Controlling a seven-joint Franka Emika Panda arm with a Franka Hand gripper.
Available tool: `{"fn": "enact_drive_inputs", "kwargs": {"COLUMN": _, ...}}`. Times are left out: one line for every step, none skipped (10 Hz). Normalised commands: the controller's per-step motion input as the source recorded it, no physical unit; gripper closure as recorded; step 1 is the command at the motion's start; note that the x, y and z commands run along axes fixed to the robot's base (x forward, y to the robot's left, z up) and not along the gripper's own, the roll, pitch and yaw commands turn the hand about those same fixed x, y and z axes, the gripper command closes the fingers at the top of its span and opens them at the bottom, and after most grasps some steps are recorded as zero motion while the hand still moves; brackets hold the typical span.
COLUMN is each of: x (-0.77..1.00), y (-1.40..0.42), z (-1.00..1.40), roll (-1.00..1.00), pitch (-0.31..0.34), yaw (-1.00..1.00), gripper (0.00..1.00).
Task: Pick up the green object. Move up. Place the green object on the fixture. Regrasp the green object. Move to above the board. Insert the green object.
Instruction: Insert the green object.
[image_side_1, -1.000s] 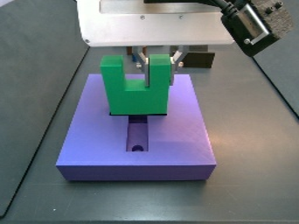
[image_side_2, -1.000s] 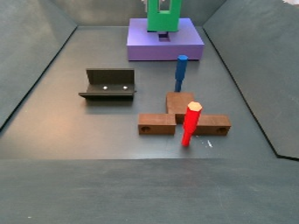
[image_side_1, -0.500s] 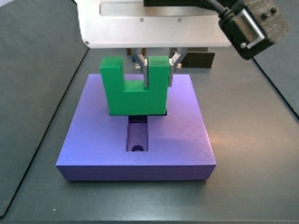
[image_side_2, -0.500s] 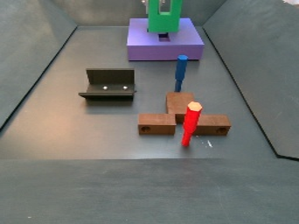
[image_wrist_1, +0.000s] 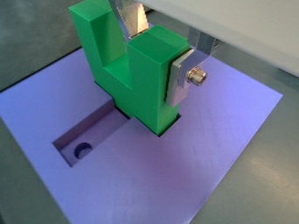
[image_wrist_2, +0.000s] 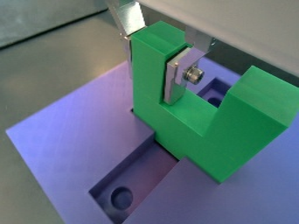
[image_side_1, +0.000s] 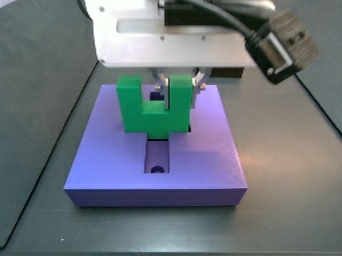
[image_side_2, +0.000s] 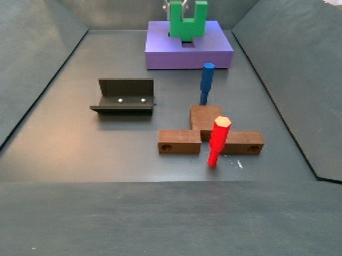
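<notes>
Above the board (image_side_1: 158, 140) I hang with my gripper (image_side_1: 177, 85), at the far end of the floor in a side view (image_side_2: 187, 10). My jaws are closed on one upright arm of the green object (image_side_1: 155, 106), with a silver finger (image_wrist_1: 184, 77) pressed flat against the outer side of this arm. In a wrist view the same finger (image_wrist_2: 177, 79) shows with its screw, and the second finger is mostly hidden behind the arm.

The green object (image_wrist_1: 131, 66) is upright, its notch open upward, and its lower end is inside the recess of the board (image_wrist_1: 222, 149). In a wrist view its base (image_wrist_2: 211, 122) goes down into the dark slot; how deep it sits I cannot tell. One round hole is visible in the near arm of the recess, in front of the piece.

The fixture (image_side_2: 124, 96) stands well apart on the left side of the floor. Nearer, a brown base (image_side_2: 209, 141) has a red peg (image_side_2: 218, 141) in front of it, and a blue peg (image_side_2: 207, 82) stands behind it.
</notes>
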Motion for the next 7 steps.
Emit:
{"fn": "enact_drive_inputs", "kwargs": {"x": 0.0, "y": 0.03, "z": -0.6, "roll": 0.08, "pitch": -0.009, "yaw": 0.0, "gripper": 1.0}}
{"fn": "enact_drive_inputs", "kwargs": {"x": -0.18, "y": 0.0, "z": -0.88, "roll": 0.01, "pitch": -0.089, "yaw": 0.0, "gripper": 1.0}}
{"fn": "enact_drive_inputs", "kwargs": {"x": -0.21, "y": 0.0, "z": -1.0, "roll": 0.0, "pitch": -0.094, "yaw": -0.01, "gripper": 1.0}}
{"fn": "enact_drive_inputs", "kwargs": {"x": -0.13, "y": 0.0, "z": -0.9, "roll": 0.0, "pitch": -0.064, "yaw": -0.03, "gripper": 1.0}}
{"fn": "enact_drive_inputs", "kwargs": {"x": -0.07, "y": 0.0, "z": -0.37, "roll": 0.02, "pitch": 0.0, "yaw": -0.02, "gripper": 1.0}}
{"fn": "enact_drive_inputs", "kwargs": {"x": 0.0, "y": 0.0, "z": 0.0, "roll": -0.01, "pitch": -0.019, "yaw": 0.0, "gripper": 1.0}}
{"fn": "enact_drive_inputs", "kwargs": {"x": 0.0, "y": 0.0, "z": 0.0, "roll": 0.0, "pitch": 0.0, "yaw": 0.0, "gripper": 1.0}}
